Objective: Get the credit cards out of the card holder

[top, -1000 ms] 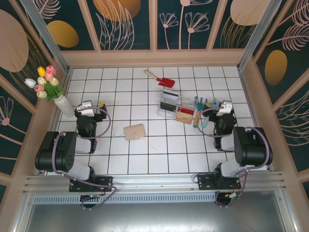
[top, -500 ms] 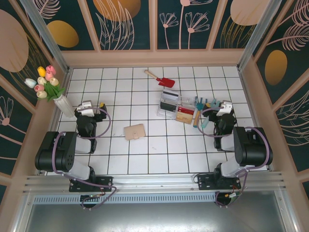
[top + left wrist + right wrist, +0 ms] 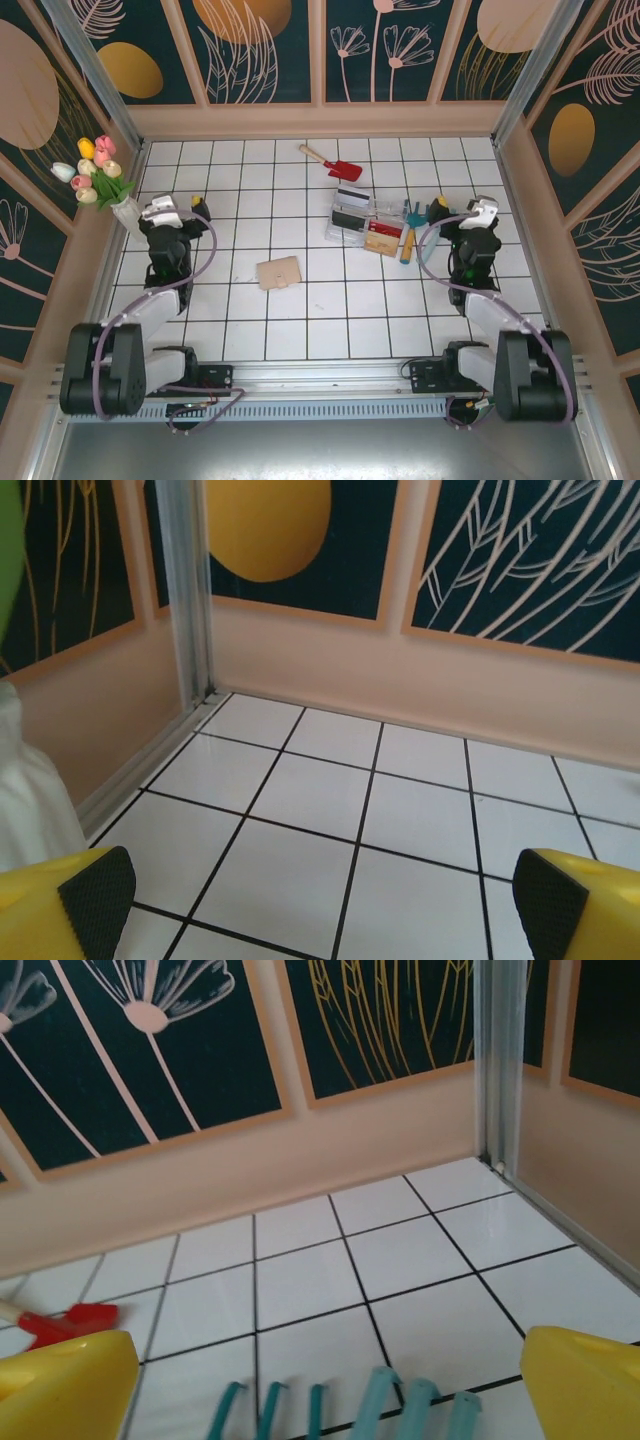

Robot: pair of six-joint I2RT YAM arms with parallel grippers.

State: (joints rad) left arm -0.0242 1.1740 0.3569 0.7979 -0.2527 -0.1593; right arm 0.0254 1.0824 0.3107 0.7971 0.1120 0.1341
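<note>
- Top external view: the two arm bases sit at the near edge of the white tiled table [image 3: 330, 330], and both arms reach forward along its sides.
- The wallet lies flat on the tiles between the arms, tan side up and folded shut as far as can be seen. Nothing touches it.
- The left gripper [image 3: 175, 206] is farther back and to the left of the wallet, well apart from it. It is close to the left wall, just beside the vase [image 3: 130, 218] of tulips.
- Left wrist view: the left gripper [image 3: 320, 900] has its yellow fingers spread wide, the black pads [image 3: 97, 892] facing each other over bare tile, with nothing held.
- The right gripper [image 3: 462, 208] is by the right side, well apart from the wallet and across the table from it.
- Right wrist view: the right gripper [image 3: 325, 1380] is also spread wide and holds nothing. The tines of a teal rake [image 3: 350, 1405] lie on the tiles between its fingertips.
- The credit cards [image 3: 383, 236], a red one and a dark-striped one among them, are in the clear card holder, left of the right gripper and beyond the wallet.
- Farthest back, the red toy shovel [image 3: 340, 165] lies near the rear wall.
</note>
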